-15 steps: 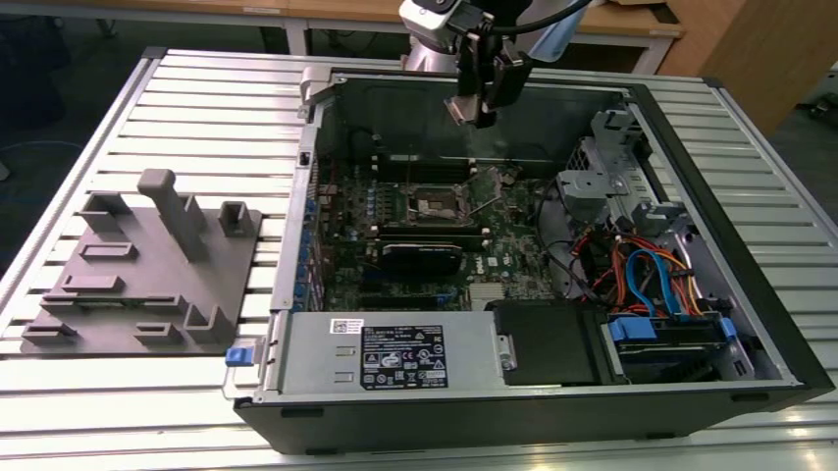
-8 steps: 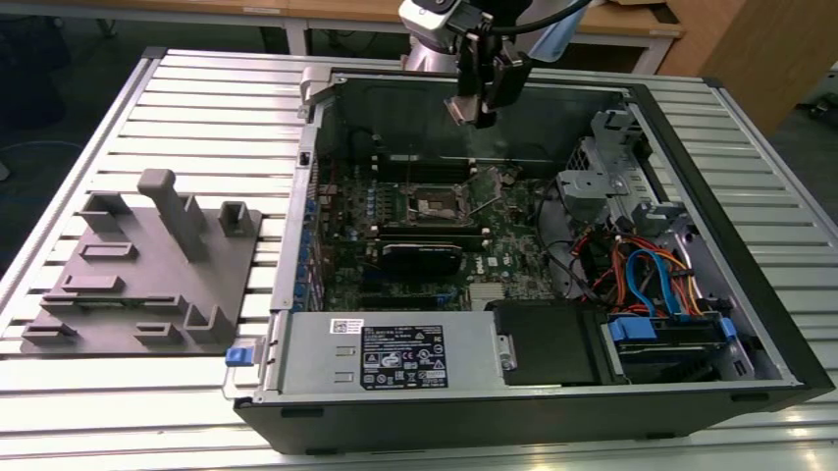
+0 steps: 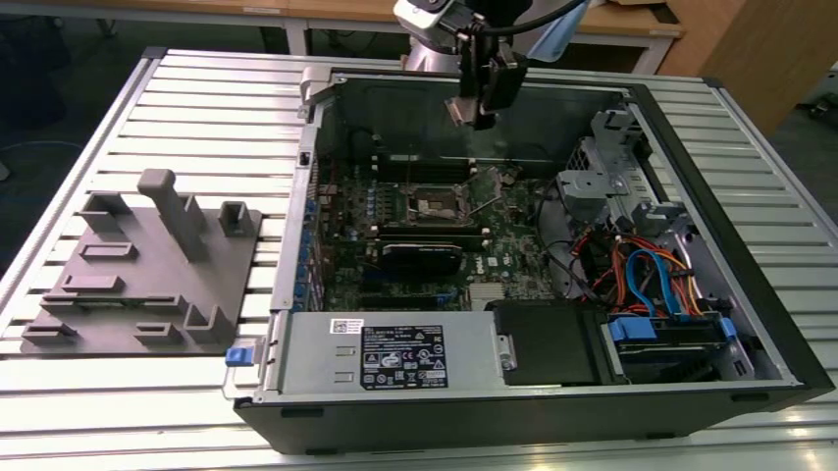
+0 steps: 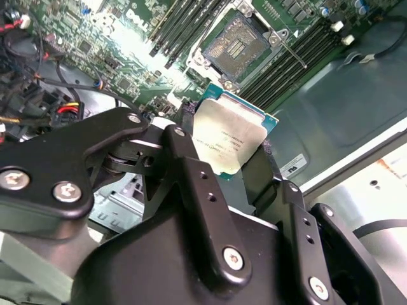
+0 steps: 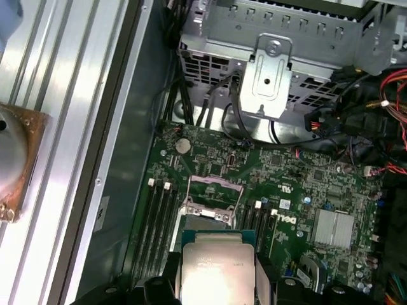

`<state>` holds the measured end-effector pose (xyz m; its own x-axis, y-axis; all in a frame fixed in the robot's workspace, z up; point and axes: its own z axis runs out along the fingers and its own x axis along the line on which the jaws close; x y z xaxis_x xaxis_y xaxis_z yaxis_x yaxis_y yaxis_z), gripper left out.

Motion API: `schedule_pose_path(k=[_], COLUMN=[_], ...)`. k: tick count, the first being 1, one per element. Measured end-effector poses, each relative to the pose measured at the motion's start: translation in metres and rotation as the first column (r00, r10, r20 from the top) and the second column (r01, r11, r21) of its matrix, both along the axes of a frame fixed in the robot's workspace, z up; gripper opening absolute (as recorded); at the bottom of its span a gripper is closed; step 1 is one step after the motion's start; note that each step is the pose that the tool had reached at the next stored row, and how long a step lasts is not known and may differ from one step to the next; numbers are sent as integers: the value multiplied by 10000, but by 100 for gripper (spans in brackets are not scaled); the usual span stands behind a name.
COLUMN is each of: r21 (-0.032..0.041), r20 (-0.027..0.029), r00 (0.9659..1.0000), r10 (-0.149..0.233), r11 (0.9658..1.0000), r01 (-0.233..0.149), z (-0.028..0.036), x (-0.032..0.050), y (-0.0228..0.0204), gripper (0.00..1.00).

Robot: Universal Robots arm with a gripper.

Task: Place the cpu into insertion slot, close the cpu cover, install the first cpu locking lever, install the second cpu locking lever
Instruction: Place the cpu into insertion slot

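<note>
A grey block (image 3: 144,265) sits by the table's (image 3: 196,98) edge at the exterior view's left; an open case (image 3: 524,417) takes the middle, the gripper (image 3: 474,110) hanging above it. The gripper pinches the cpu (image 4: 229,140) by two opposite edges, likely so it can go flat into the slot (image 4: 238,44), well apart below it. Both wrist views show cpu and open slot close up; the exterior view shows the height between them.

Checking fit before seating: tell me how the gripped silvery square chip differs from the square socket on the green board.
The silvery square cpu is held between black fingers; the metal-rimmed insertion slot sits fixed in the green board. The cpu's face is pale metal; the insertion slot's centre is dark. Both are square.
</note>
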<state>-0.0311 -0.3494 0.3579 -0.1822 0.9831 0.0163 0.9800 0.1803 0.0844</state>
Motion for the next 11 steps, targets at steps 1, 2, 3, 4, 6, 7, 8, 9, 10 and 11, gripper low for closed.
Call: schedule_pose_path(k=[1, 2, 3, 4, 6, 7, 8, 9, 10, 11], r21=[0, 0, -2, -3, 1, 1, 0, -2, -3, -1], r20=[0, -1, -1, -1, 1, 1, 0, -1, -1, 0], r00=[9999, 9998, 9997, 9997, 9996, 9995, 9995, 9994, 9994, 9994], r10=[-110, -190, -231, -250, -294, -315, -331, -341, -343, -353], r11=[9999, 9998, 9997, 9997, 9996, 9995, 9995, 9994, 9994, 9994], r01=[110, 190, 231, 250, 294, 315, 331, 341, 343, 353], z=[-2, -5, -9, -16, -35, -40, -43, -44, -44, -48], x=[0, 0, 0, 0, 0, 0, 1, 0, 0, 0], y=[0, 1, 4, 9, 15, 17, 17, 17, 17, 17], gripper=[54, 54, 54, 54, 54, 54, 54, 54, 54, 54])
